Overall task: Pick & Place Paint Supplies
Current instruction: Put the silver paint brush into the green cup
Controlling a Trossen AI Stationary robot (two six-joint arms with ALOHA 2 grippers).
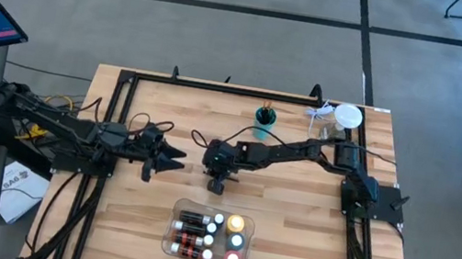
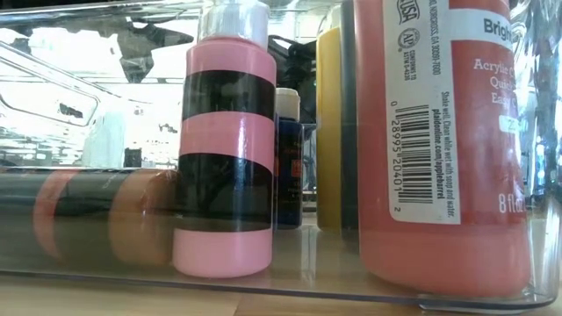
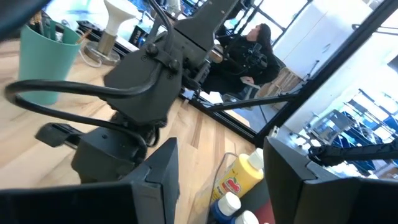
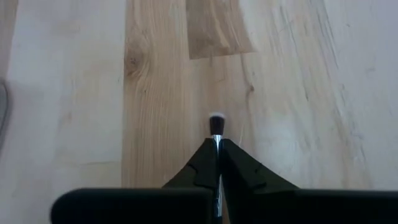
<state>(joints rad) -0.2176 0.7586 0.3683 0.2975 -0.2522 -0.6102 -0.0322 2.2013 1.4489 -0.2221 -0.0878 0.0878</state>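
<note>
The paint brush [image 4: 216, 134] sits pinched between my right gripper's [image 4: 217, 149] fingers, which are pressed together on its thin handle; only the metal ferrule and the small pale tip stick out past my fingertips, over bare wood. In the high view my right gripper [image 1: 216, 181] is near the middle of the table [image 1: 306, 244], pointing down at the boards. Just in front of it, toward the table's near edge, lies the clear tray [image 1: 183, 206] with paint bottles [image 1: 213, 229] packed inside, capped ends showing. The teal cup [image 1: 265, 115] stands behind my arm near the far rail. My left gripper [image 1: 172, 159] waits just beside, to the left, its fingers partly spread and holding nothing.
</note>
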